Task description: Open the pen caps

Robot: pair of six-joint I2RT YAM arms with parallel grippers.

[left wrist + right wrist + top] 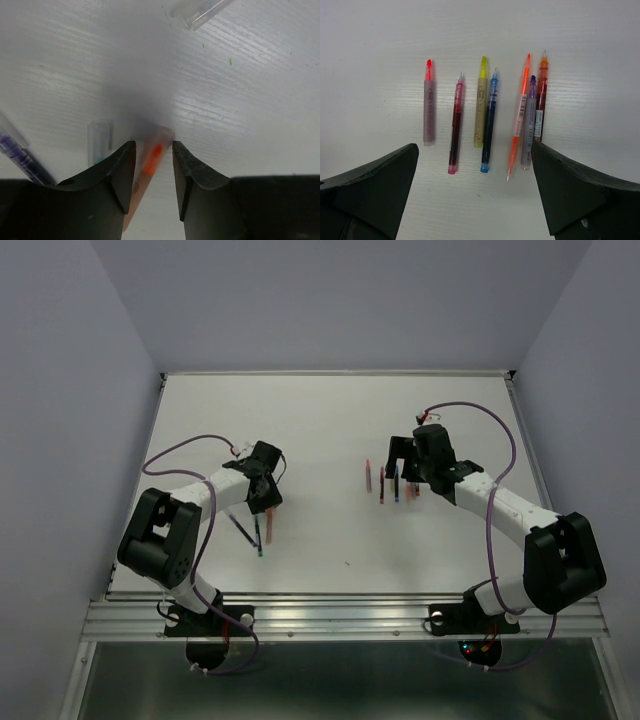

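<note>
My left gripper (264,492) hangs low over the table with its jaws partly apart. A blurred pen with a pale pink cap and an orange tip (152,157) lies slanted between them, leaning on the left finger (120,170) and passing under it. A clear cap (99,142) and a purple pen (22,160) lie to its left, and another clear cap (200,11) lies farther off. My right gripper (475,170) is wide open and empty above a row of several pens with bare tips, among them a yellow one (481,102), a blue one (489,122) and an orange one (520,117).
In the top view, three pens (258,532) lie just near of the left gripper, and the pen row (385,482) lies left of the right gripper (405,458). The white table (330,420) is walled at the back and sides.
</note>
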